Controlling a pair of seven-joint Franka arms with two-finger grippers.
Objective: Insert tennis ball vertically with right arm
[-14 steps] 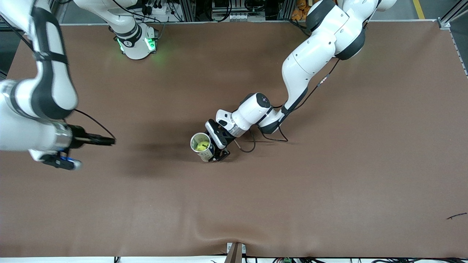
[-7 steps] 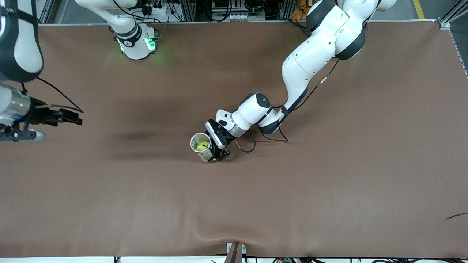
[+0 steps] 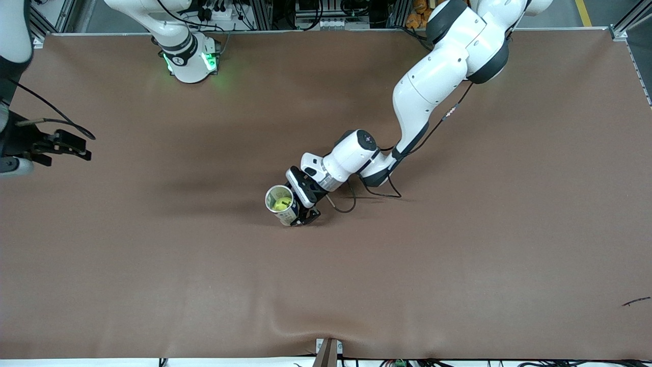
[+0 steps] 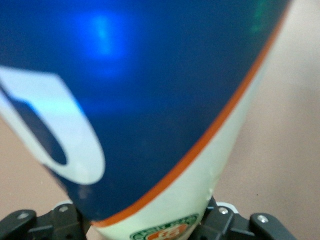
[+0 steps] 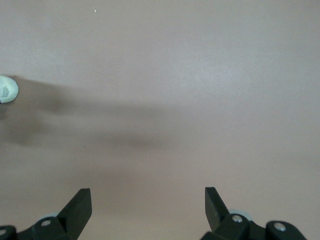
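2 arms: left pincer [image 3: 301, 213] grips can [image 3: 281, 205] mid-table; right pincer [image 3: 76, 148], wide, at table [image 3: 458, 255] edge.

Table [image 3: 458, 265]: brown mat covering, slightly rippled at the front-camera edge. On it: one upright can [image 3: 281, 204], open top, standing between the fingers of the left end effector [image 3: 301, 210]. Small dark scrap [image 3: 636, 302] well apart from it.

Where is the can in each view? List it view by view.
Front view: can mid-table, in the left gripper.
Left wrist view: can fills the picture.
Right wrist view: not clearly in it; open right gripper over the table cover.
Shared landmark: the brown table cover.
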